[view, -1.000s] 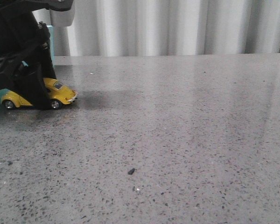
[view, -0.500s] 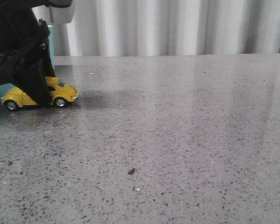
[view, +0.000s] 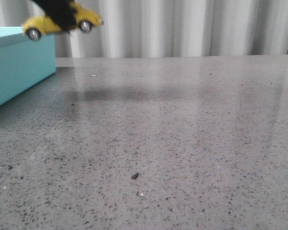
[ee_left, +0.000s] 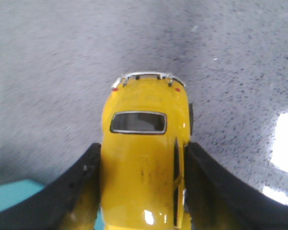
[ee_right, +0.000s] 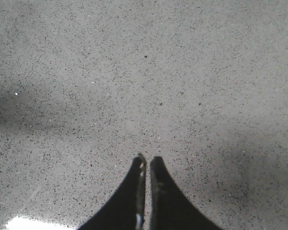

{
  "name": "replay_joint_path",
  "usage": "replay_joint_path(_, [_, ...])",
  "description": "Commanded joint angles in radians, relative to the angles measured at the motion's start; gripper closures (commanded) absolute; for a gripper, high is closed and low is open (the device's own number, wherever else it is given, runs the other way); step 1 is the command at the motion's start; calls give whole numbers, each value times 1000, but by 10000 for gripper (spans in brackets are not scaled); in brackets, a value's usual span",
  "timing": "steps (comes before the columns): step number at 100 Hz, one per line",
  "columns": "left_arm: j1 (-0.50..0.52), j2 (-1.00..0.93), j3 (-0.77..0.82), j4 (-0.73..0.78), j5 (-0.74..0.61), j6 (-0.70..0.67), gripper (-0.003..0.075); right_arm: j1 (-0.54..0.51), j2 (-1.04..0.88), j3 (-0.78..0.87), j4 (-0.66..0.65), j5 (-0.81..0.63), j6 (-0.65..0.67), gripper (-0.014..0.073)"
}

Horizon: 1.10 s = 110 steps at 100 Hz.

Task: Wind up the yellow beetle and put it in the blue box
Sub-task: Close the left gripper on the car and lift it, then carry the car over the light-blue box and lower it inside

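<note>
A: What's on the bench, left to right?

B: 1 blue box [view: 20,64] at the far-left edge, open, only partly in the front view. Above its right end, 1 yellow beetle [view: 62,23] up in the air, clear of the bench, roughly level, nose pointing left. My left gripper [view: 61,14] has it pinched: 2 black fingers [ee_left: 84,191] pressed against the car's 2 sides, per the left wrist view. A sliver of turquoise shows under the left finger there.

A: Wheels?

B: 2 visible from the front, silver hubs. 1 rear window & 1 chrome bumper in the wrist view.

A: And the rest of the bench [view: 192,143]?

B: Grey speckled stone. 1 small dark speck [view: 135,176] near the front edge, approx. centre-left. Pale curtain [view: 192,26] behind the back edge.

A: Right side?

B: My right gripper [ee_right: 146,165] isn't in the front view. Its wrist cam shows 2 fingertips pressed together, nothing between them, over bare bench.
</note>
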Motion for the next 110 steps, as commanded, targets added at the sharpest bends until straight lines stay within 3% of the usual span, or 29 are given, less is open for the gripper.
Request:
replay_joint_path(1, [-5, -39, -119, 74, 57, -106, 577, -1, -29, -24, 3, -48, -5, 655])
replay_joint_path(20, [15, -64, -226, 312, 118, -253, 577, -1, -29, -24, 3, -48, -5, 655])
replay_joint_path(35, [92, -110, -226, 339, 118, -327, 577, -1, -29, -24, 3, -48, -5, 655])
replay_joint_path(55, [252, -126, -224, 310, 118, -517, 577, -1, -29, -24, 3, -48, -5, 655])
replay_joint_path(79, [440, -121, -156, 118, 98, -541, 577, -1, -29, -24, 3, -48, -5, 655])
replay_joint_path(110, [474, -52, -51, 48, 55, -541, 577, -1, -29, -24, 3, -59, -5, 655])
